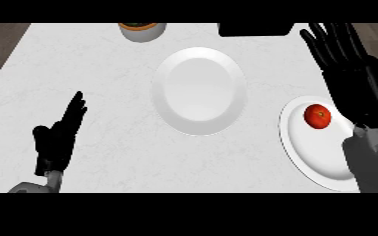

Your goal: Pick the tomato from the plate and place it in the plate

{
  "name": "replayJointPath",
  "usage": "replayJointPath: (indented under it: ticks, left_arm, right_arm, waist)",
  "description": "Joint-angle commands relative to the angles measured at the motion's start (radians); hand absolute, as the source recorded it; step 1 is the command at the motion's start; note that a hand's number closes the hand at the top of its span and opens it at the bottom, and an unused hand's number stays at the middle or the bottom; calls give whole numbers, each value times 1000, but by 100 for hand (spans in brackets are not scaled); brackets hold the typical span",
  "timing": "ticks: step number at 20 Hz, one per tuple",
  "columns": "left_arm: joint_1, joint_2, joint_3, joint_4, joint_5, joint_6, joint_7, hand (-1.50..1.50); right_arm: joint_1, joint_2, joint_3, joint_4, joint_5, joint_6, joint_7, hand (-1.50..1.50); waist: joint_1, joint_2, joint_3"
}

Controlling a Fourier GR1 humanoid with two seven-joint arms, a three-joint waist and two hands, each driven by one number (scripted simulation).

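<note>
Tomato [317, 116] sits on right plate [314, 155], near its upper edge. Centre plate [199, 91] bare. Right hand [347, 67] above tomato, fingers straight, holding nothing. Left hand [57, 139] rests lower left on tabletop [96, 80], fingers open.

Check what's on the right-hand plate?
One tomato sits on the right plate, in its upper part. The right hand, open, and its forearm cover the plate's right edge, so anything there is hidden. The centre plate holds nothing.
</note>
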Motion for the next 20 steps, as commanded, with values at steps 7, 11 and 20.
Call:
replayJointPath:
  ticks: [7,11,20]
  left_arm:
    - [-150,11,-3,-18,-58,-36,28,0]
    - [-167,8,-5,-49,-48,-61,36,0]
    - [-257,-41,-6,-4,-92,-68,100,0]
  right_arm:
    - [-108,-278,103,-43,277,193,32,-150]
    - [172,-188,188,113,500,58,-113,-150]
    - [245,-174,130,314,690,-80,-530,-150]
  waist:
    - [21,-10,-25]
    - [25,35,15]
    - [34,30,13]
